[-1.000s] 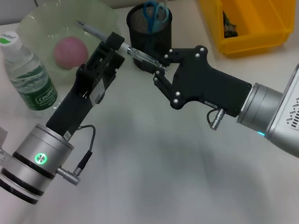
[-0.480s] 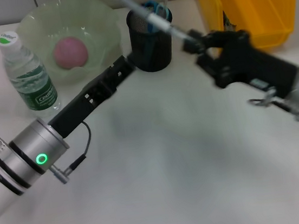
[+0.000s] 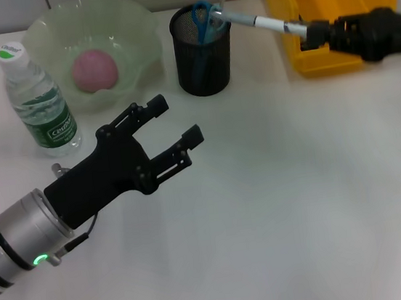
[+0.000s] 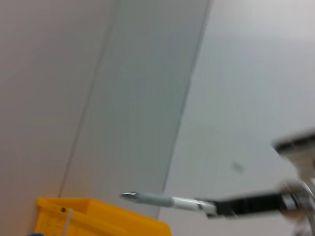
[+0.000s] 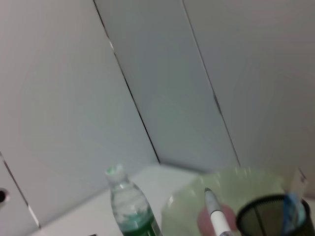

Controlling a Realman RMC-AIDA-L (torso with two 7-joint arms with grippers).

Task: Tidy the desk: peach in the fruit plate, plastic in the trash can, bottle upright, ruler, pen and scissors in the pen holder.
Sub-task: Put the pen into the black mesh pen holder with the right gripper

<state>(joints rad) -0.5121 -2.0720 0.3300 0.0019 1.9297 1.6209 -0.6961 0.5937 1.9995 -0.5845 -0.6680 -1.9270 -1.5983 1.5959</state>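
Head view: a white desk (image 3: pixel 280 206) is seen, with pale wall panels (image 5: pixel 147 73) behind it in the wrist views. One bottle (image 3: pixel 36 101) stands upright beside one plate (image 3: pixel 134 26) holding one peach (image 3: pixel 93 69). One mesh holder (image 3: pixel 203 51) contains one pair of scissors (image 3: pixel 203 14). One yellow bin (image 3: pixel 333 9) is placed to its right. One pen (image 3: pixel 254 20) is pinched by the right gripper (image 3: pixel 308 34), its tip over the holder. The left gripper (image 3: pixel 170 128) is held spread above the desk.
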